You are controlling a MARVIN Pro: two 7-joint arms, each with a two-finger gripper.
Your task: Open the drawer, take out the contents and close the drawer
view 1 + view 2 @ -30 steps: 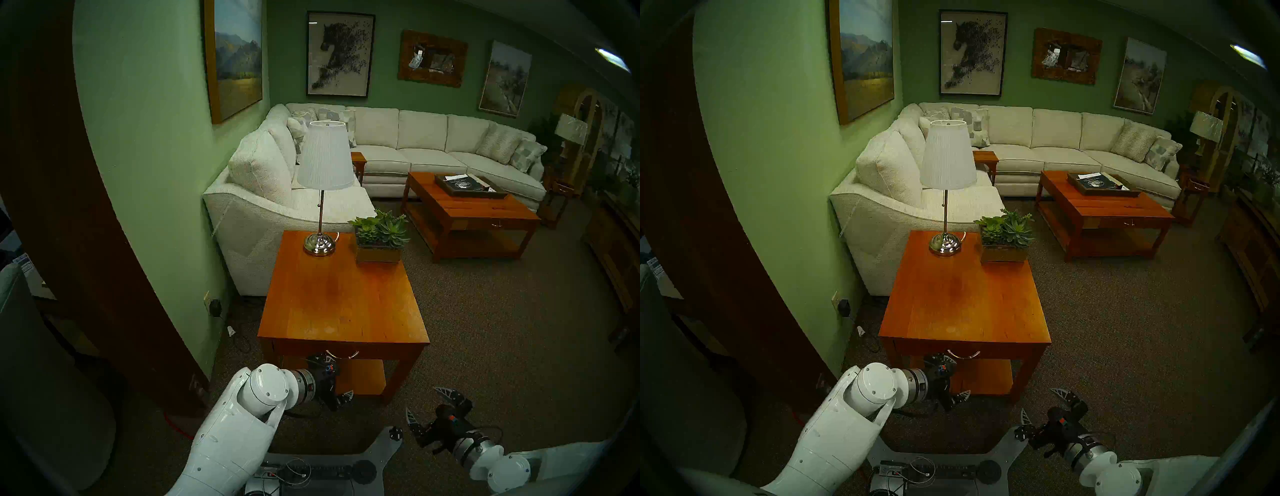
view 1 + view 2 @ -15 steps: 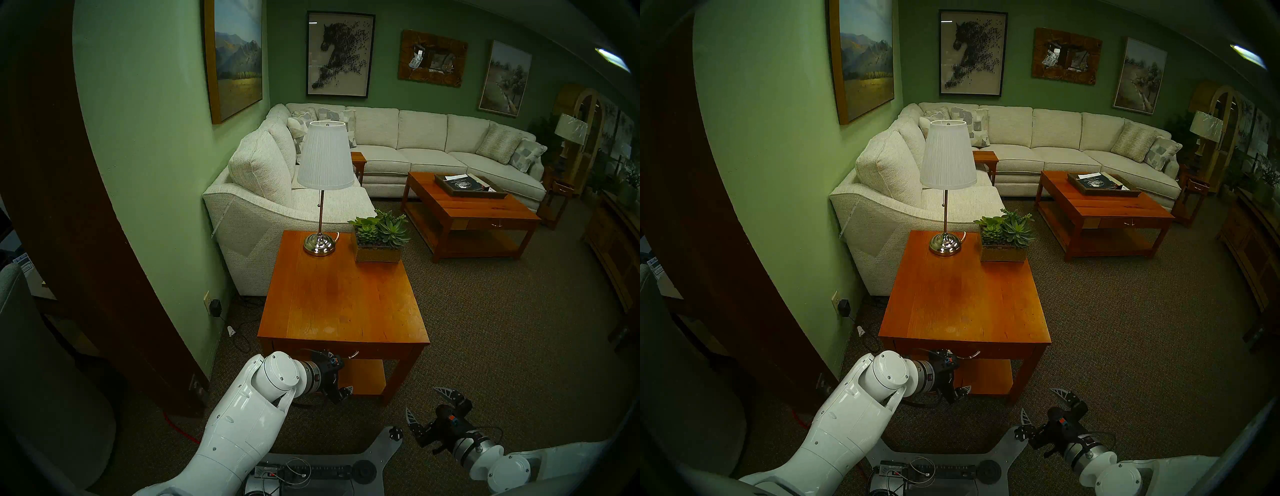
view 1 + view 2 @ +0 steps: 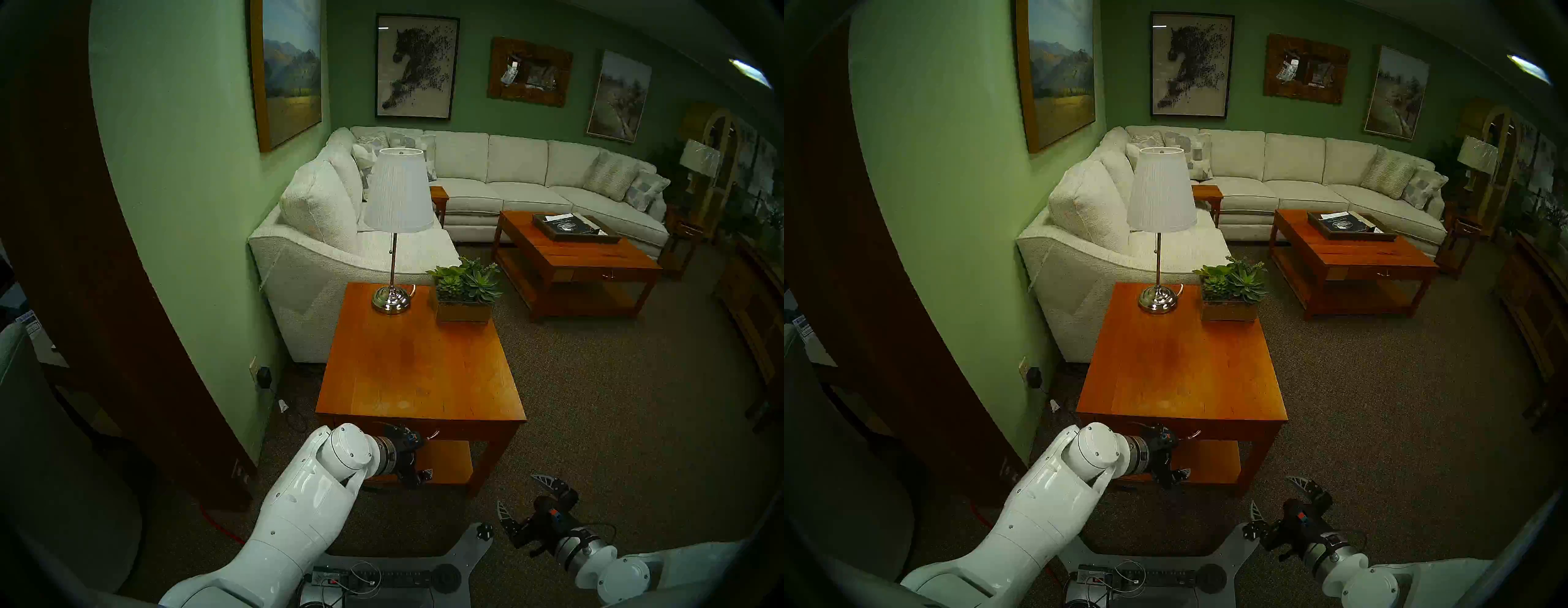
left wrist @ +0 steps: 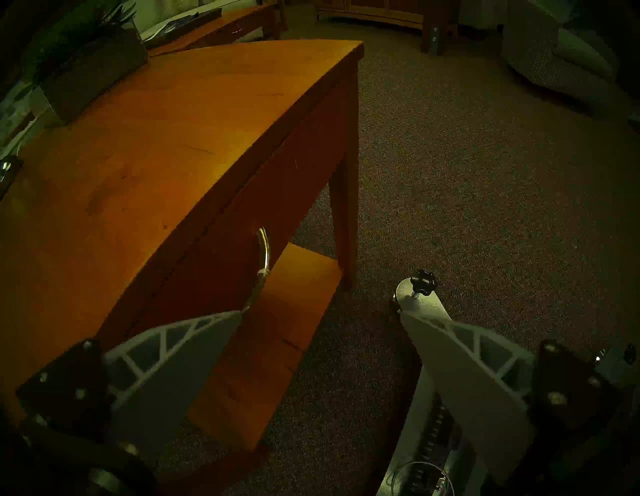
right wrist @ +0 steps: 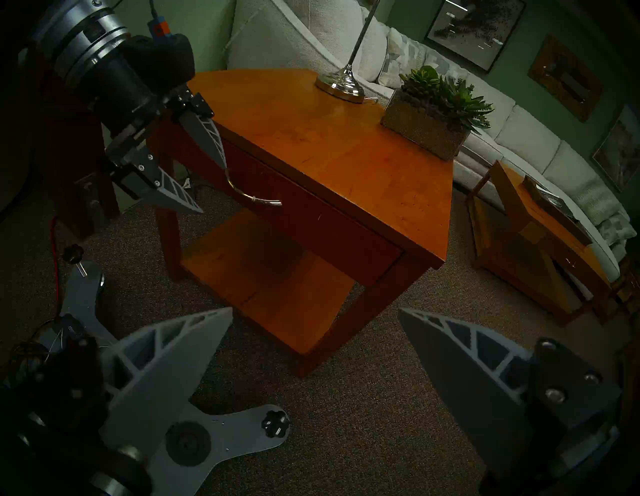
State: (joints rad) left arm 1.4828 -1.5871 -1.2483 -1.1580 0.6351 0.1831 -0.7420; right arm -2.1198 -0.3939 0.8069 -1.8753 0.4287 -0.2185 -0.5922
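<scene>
Left arm: you see it enter the head view from 7 o'clock, white links ending at the end table's front.
Left gripper (image 5: 207, 183): fingers spread wide, holding nothing. In the right wrist view its upper finger (image 5: 204, 138) has its tip at the left end of the handle; whether it touches, you cannot tell. The lower finger sits below and clear of the handle.
Drawer (image 5: 311, 221): shut, flush under the end table (image 3: 420, 365) top, at 6 o'clock from the table's middle in the head view.
Handle (image 5: 251, 195): curved silver bail, hanging on the drawer front, just at 3 o'clock of the left gripper.
Contents: not visible to you; the drawer is closed.
Table top: lamp (image 3: 396, 204) at the far edge, 12 o'clock; succulent planter (image 3: 464, 293) at 1 o'clock, just beside the lamp base.
Lower shelf (image 5: 263, 277): bare wood under the drawer.
Right gripper (image 3: 524, 499): at 5 o'clock of the end table, over carpet, well apart from it. Fingers stand spread, nothing between them.
Coffee table (image 3: 572, 263): at 2 o'clock, before the sofa.
</scene>
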